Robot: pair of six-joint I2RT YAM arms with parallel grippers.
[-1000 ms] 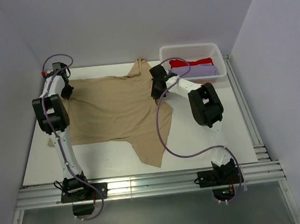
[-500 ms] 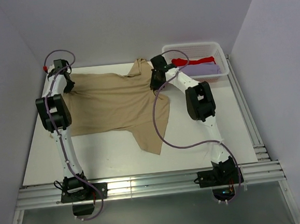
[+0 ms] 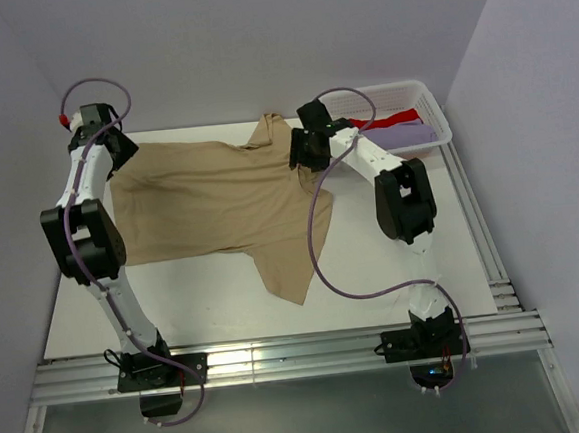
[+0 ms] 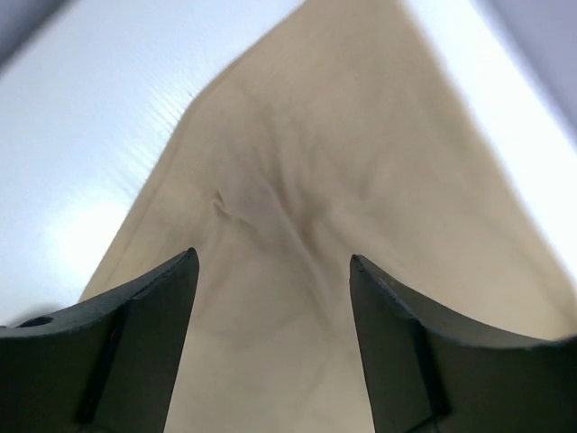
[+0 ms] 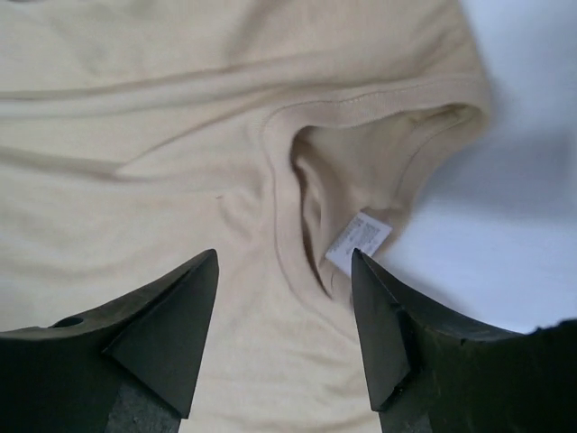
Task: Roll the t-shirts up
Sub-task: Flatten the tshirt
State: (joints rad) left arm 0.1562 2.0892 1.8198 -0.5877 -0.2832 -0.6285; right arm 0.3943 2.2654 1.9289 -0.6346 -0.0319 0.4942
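Tan t-shirt: lies spread flat across the far half of the white table, hem end to the left, neck to the right. 1 short sleeve points toward the arm bases, the other toward the back wall. The cloth is plain, with soft creases near the left end. The ribbed collar gapes open, and a small white neck label shows inside it.

Left gripper: fingers spread wide above the hem end, nothing between them.

Right gripper: fingers spread wide above the collar, nothing pinched.

Red t-shirt and lavender t-shirt: both in the white lattice basket at the far right corner.

Surface: matte white, with aluminium rails along the near edge.

Room: 3 pale grey-lilac walls.
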